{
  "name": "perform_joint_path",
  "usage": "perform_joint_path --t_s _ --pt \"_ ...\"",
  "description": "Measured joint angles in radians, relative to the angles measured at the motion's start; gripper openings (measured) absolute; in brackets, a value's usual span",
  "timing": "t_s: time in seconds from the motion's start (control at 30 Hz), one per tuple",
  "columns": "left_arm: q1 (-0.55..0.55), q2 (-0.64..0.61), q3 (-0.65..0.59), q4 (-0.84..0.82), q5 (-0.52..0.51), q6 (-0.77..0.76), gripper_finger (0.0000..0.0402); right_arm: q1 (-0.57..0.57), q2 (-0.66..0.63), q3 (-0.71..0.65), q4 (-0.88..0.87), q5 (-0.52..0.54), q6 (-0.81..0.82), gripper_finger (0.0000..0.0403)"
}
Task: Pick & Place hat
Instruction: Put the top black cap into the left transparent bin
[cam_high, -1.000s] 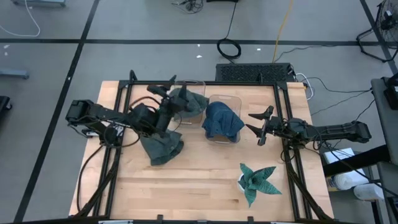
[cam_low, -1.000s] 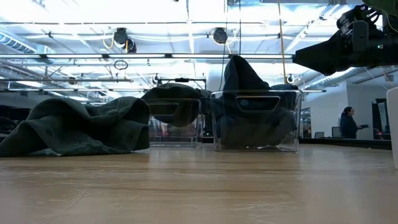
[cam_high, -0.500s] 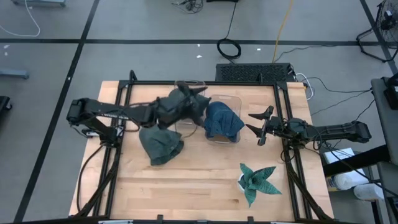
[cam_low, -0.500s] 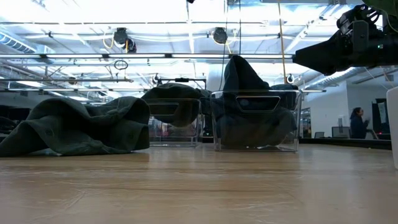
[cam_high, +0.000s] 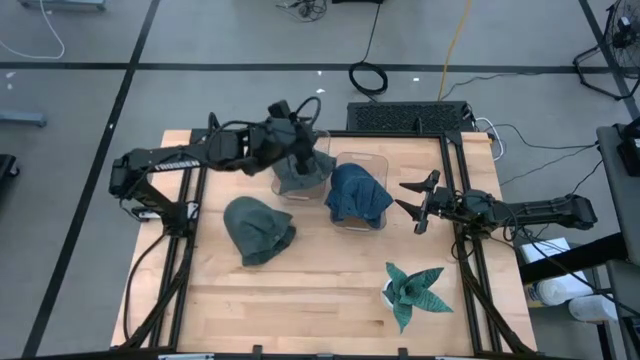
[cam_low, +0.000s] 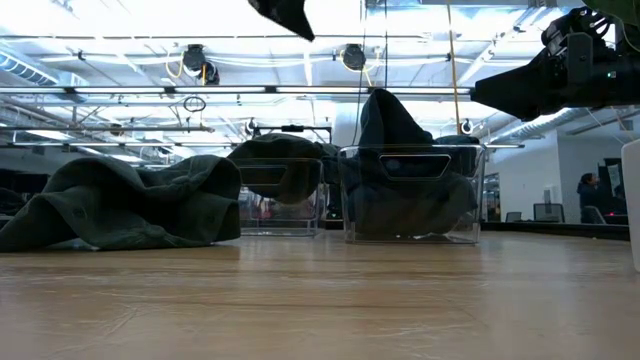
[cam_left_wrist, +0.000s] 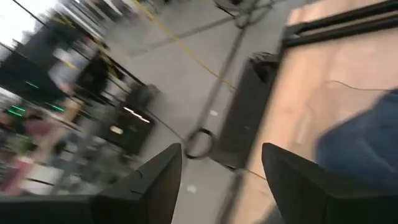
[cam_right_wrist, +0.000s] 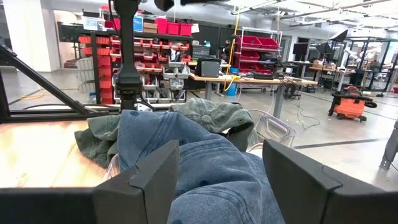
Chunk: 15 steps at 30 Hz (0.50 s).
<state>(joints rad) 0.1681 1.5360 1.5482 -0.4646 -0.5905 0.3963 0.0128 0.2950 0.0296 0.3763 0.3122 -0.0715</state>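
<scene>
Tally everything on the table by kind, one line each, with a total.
Grey-green hats: 2, one loose on the table, one in the left bin
Blue denim hat: 1, in the right bin
Clear plastic bins: 2, left and right
Green plant: 1
Total: 6

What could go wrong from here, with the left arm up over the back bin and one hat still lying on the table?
The grey-green hat looks draped over the rim of its clear bin rather than seated inside, so it may slide out. The left gripper hangs right above it, fingers apart in the left wrist view, and could snag the fabric. The blue hat bulges above the neighbouring bin, so a low pass toward the loose hat might drag it.
</scene>
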Motion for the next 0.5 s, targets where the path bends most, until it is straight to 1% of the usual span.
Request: perform_joint_path --t_s 0.2,0.23,0.5 --pt "0.096 0.004 0.0 -0.137 0.282 -0.215 0.023 0.0 0.0 0.0 0.0 0.0 0.0 0.0222" --pt "0.11 0.009 0.0 -0.148 0.307 -0.236 0.023 0.0 0.0 0.0 0.0 0.0 0.0 0.0222" --pt "0.189 0.015 0.0 -0.305 0.382 -0.364 0.023 0.0 0.0 0.0 0.0 0.0 0.0 0.0222"
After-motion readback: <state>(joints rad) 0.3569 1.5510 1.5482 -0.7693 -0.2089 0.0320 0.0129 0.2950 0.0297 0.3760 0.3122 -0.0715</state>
